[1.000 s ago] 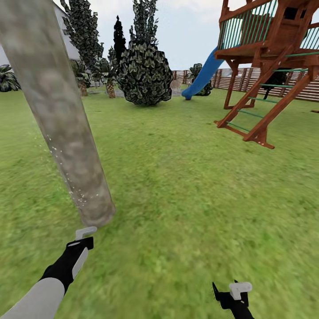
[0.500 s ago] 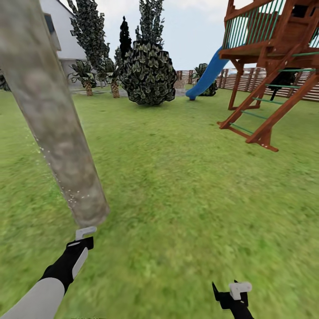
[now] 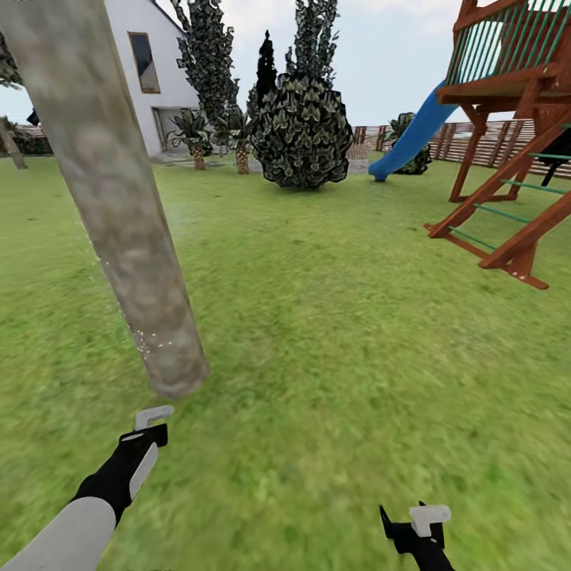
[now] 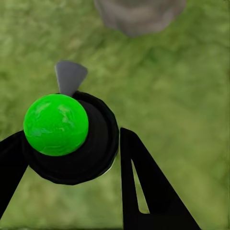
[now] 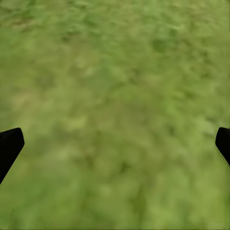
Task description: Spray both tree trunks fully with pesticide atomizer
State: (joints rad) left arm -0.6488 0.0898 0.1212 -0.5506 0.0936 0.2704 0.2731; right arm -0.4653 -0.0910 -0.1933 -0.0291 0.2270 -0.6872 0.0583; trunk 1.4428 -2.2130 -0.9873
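A thick mottled grey-brown tree trunk [image 3: 119,198] leans across the left of the head view, with its base on the grass just ahead of my left arm. Whitish pesticide specks [image 3: 147,341] dot its lower left side. My left gripper [image 3: 147,432] is shut on the pesticide atomizer [image 4: 72,139], a dark round body with a bright green ball and a grey nozzle [image 4: 70,76] pointing toward the trunk's base [image 4: 139,14]. My right gripper [image 3: 412,527] hangs open over bare grass, its fingertips [image 5: 9,146] spread wide. Another grey-brown trunk [image 3: 9,143] stands far off at the left edge.
The garden lawn [image 3: 341,333] stretches ahead. A wooden play tower [image 3: 515,119] with a blue slide [image 3: 408,139] stands at the right. A round leafy bush [image 3: 301,131], dark slim trees, a white house [image 3: 147,71] and a slat fence [image 3: 476,143] line the back.
The whole picture has slid to the right as the camera turned left, bringing the white house into view. Both arms hold the same pose in the picture.
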